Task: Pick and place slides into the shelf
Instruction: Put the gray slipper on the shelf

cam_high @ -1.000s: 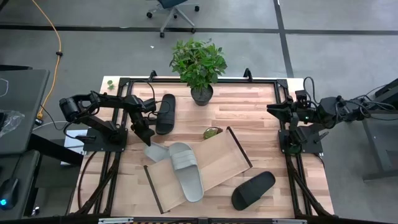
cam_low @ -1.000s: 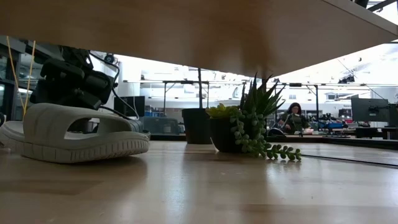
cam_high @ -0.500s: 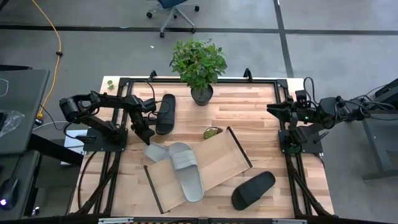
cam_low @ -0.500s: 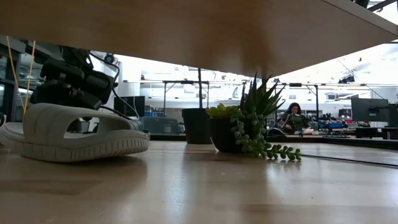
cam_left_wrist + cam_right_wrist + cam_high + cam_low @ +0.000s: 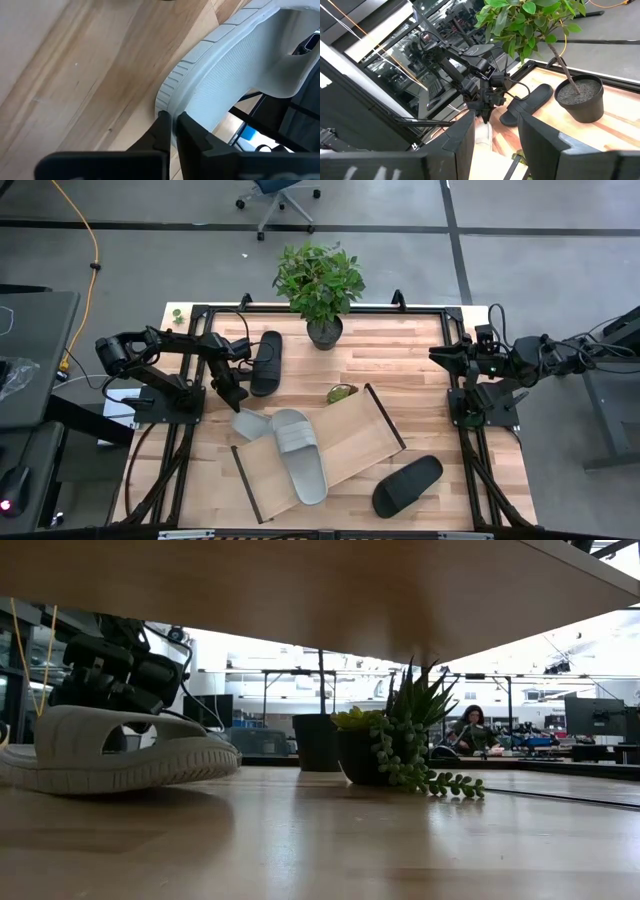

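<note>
Four slides lie spread over the slatted table (image 5: 400,360), two grey and two black. Left hand (image 5: 240,404): lowered at the heel end of a grey slide (image 5: 250,423), its two dark fingers (image 5: 161,134) pinched almost together on the ribbed rim of that slide's sole, as the left wrist view shows. Low view: this slide (image 5: 110,750) sits slightly tilted, its near end lifted off the wood, with the left arm's dark body just behind and above it. Second grey slide (image 5: 299,454): lies lengthwise on the shelf (image 5: 365,435), a flat light-wood tray with thin dark edges set at an angle near the table's middle; the gripped slide lies just beside it, at the shelf's corner nearest the left arm, and I cannot tell whether the two touch. First black slide (image 5: 266,363): rests on the table beyond the left hand, near the potted plant (image 5: 320,285). Second black slide (image 5: 408,485): rests off the shelf, close to its edge nearest the front of the table. Small succulent (image 5: 342,392): stands between the potted plant and the shelf. Right hand (image 5: 438,354): held clear at the table's right edge, well apart from every slide, fingers (image 5: 542,145) parted and holding nothing.
</note>
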You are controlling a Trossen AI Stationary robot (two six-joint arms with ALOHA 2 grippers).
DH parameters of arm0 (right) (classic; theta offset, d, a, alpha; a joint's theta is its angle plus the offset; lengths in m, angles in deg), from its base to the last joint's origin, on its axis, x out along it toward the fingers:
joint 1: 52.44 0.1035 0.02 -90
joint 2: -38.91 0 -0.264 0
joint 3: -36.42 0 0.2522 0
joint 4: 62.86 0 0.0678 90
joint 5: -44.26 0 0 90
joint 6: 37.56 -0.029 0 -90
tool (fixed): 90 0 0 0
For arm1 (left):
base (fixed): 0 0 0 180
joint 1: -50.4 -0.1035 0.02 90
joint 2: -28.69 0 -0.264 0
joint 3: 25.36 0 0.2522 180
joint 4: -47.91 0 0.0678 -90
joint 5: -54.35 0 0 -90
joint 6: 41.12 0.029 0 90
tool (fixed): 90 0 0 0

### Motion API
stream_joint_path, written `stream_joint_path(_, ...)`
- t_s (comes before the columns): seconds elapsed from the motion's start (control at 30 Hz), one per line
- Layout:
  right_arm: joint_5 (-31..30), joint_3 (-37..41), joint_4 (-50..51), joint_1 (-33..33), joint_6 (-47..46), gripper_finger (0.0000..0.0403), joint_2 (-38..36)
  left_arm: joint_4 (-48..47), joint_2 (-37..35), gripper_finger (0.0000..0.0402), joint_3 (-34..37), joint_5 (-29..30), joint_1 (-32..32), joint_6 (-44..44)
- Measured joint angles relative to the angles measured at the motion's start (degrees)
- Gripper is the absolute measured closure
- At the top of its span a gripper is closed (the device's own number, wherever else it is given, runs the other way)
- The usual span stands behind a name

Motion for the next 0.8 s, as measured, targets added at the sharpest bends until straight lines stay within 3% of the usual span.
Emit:
stream_joint_path(0.6, -0.66, 0.00, 0.00, 0.01, 0.44, 0.0261, -0.02, -0.55, 0.00, 0.0396, -0.15, 1.01, -0.04, 0.52)
stream_joint_path(0.8, -0.66, 0.00, 0.02, 0.00, 0.83, 0.0261, -0.02, -3.36, 0.00, 0.0396, -3.97, 6.88, -0.63, 2.49)
